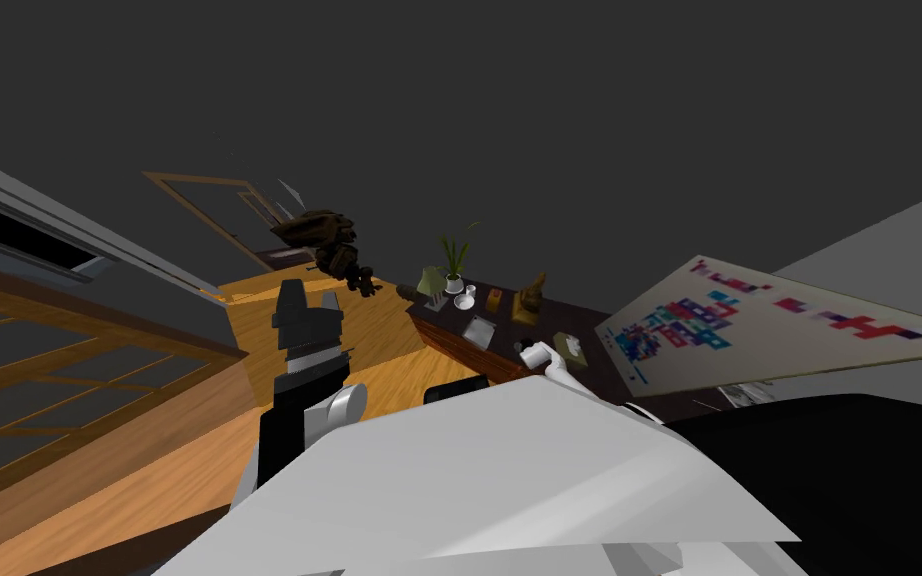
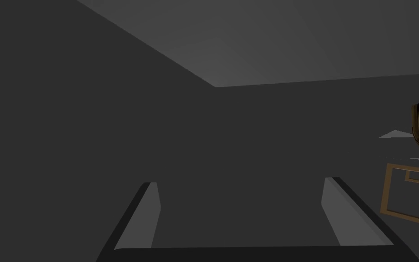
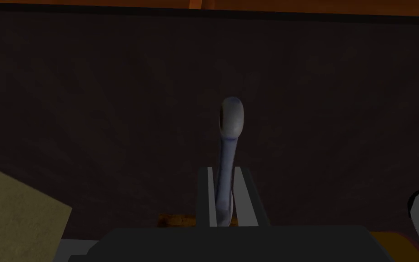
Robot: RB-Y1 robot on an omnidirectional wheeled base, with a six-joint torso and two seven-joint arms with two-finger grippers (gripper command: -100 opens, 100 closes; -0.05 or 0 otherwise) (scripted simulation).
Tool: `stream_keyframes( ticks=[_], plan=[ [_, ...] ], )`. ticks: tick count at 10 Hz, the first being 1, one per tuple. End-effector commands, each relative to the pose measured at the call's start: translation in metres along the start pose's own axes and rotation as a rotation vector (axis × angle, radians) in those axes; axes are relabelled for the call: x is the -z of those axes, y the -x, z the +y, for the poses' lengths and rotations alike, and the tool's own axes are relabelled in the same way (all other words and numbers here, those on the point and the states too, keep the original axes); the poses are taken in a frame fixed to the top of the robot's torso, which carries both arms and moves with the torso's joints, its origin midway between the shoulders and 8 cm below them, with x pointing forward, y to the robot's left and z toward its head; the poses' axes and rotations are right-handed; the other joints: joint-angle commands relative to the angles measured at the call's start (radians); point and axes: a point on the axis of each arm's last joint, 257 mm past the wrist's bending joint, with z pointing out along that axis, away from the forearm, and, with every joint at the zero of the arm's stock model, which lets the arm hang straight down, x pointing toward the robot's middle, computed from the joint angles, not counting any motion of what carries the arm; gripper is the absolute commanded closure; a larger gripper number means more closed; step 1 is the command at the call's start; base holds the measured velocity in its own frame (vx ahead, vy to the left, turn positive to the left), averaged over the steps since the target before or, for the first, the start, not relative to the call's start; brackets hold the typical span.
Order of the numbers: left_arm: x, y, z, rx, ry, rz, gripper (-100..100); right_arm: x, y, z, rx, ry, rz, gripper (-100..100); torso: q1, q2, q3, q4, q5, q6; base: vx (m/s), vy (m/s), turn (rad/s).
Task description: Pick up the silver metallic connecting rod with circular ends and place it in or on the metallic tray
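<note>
Connecting rod (image 3: 226, 152), silver-grey, ring-ended: clamped by its shank between the two fingers of the right gripper (image 3: 224, 195), which are drawn close together on it. The ring end is carried clear beyond the fingertips, above a dark brown table (image 3: 90, 91). Tan block (image 3: 13, 218): noted on the table beside that gripper. Left gripper (image 2: 242, 214): raised at the robot's left, fingers spread wide, nothing held. Potted plant (image 1: 454, 262), white cups (image 1: 465, 298), flat grey rectangle (image 1: 479, 330): recorded farther along the table, apart from the rod.
</note>
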Motion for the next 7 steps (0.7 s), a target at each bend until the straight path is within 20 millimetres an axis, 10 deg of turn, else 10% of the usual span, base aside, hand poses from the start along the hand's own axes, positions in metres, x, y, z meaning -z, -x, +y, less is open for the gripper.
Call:
stream_keyframes(
  ticks=[1, 7],
  plan=[
    [0.000, 0.000, 0.000, 0.000, 0.000, 0.000, 0, 0.001, -0.001, 0.000, -0.011, 0.000, 0.011, 100, 0.000, 0.000, 0.000, 0.000, 0.000, 0.000, -0.111, 0.171, -0.123],
    [0.000, 0.000, 0.000, 0.000, 0.000, 0.000, 0, 0.008, 0.007, 0.012, -0.077, 0.022, 0.044, 100, 0.012, 0.003, 0.002, 0.001, 0.002, 0.000, -0.110, 0.230, -0.125]
  ],
)
